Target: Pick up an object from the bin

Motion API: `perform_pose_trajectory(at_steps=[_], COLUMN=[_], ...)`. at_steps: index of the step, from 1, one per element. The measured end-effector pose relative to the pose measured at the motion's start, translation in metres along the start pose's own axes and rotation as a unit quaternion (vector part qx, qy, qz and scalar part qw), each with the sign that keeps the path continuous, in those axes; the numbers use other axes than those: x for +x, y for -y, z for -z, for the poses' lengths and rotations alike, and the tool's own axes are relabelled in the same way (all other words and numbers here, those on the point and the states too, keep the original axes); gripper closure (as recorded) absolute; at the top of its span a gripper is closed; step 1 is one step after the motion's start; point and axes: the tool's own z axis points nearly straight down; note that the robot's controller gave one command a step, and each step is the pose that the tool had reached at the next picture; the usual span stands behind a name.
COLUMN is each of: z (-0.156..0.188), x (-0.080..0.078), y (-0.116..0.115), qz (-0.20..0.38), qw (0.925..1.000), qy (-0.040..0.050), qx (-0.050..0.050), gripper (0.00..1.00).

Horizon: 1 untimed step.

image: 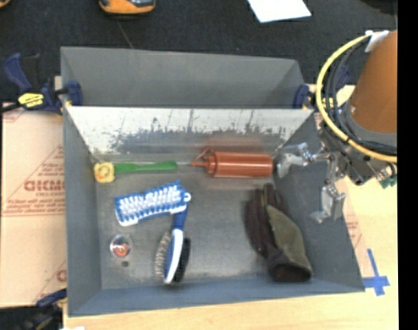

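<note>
A reddish-brown squeeze bottle [240, 164] is lying on its side against the far wall of the grey bin [216, 215], right of the frame's centre, with its nozzle pointing left. The gripper [304, 190] is hanging over the bin's right side with its two metal fingers standing wide apart and gripping nothing. One fingertip [286, 162] is sitting just beside the bottle's flat end; contact cannot be told. Below the bottle, a dark glove [274, 236] is lying crumpled. Further left, a green-handled tool [144, 167], a blue-and-white scrub brush [150, 203], a second blue brush [173, 253] and a small round thing [119, 246] are lying, the two brushes touching.
</note>
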Motion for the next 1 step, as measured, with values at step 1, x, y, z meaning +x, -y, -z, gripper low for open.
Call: perform_pose_trajectory(at_steps=[1], z=[-0.0611], x=[-0.0156], y=[-0.0184], qz=[0.006], qw=[1.0000], qy=[0.0030], qx=[0.000], gripper=[0.00])
